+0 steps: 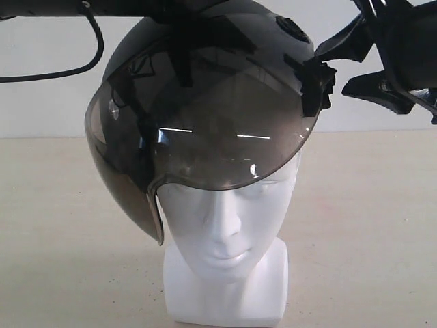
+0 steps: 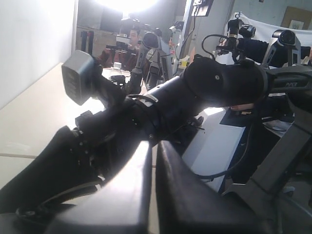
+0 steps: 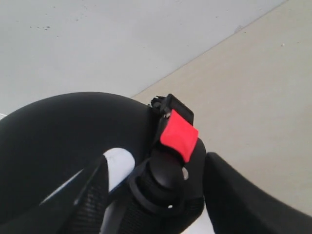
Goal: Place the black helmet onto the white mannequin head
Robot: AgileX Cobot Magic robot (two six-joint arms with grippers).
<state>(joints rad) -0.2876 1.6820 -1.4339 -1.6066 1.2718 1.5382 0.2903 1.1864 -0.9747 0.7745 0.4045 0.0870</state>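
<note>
The black helmet (image 1: 205, 68) sits tilted over the top of the white mannequin head (image 1: 225, 232). Its smoky visor (image 1: 205, 150) covers the forehead and eyes; nose, lips and neck base show below. My right gripper (image 1: 338, 68) is at the helmet's right side, open, its fingers (image 3: 229, 195) straddling the strap piece with the red buckle (image 3: 179, 134) without pinching it. The helmet shell (image 3: 58, 136) fills that view's left. My left gripper (image 2: 155, 146) is shut to a thin slit with nothing in it, pointing away toward the room; its arm (image 1: 68, 7) crosses the top edge.
The beige table (image 1: 54, 239) stretches on both sides of the head, with a pale wall (image 1: 41, 102) behind. A black cable (image 1: 95, 48) loops down at the upper left. Other robot arms (image 2: 219, 83) and lab equipment fill the left wrist view.
</note>
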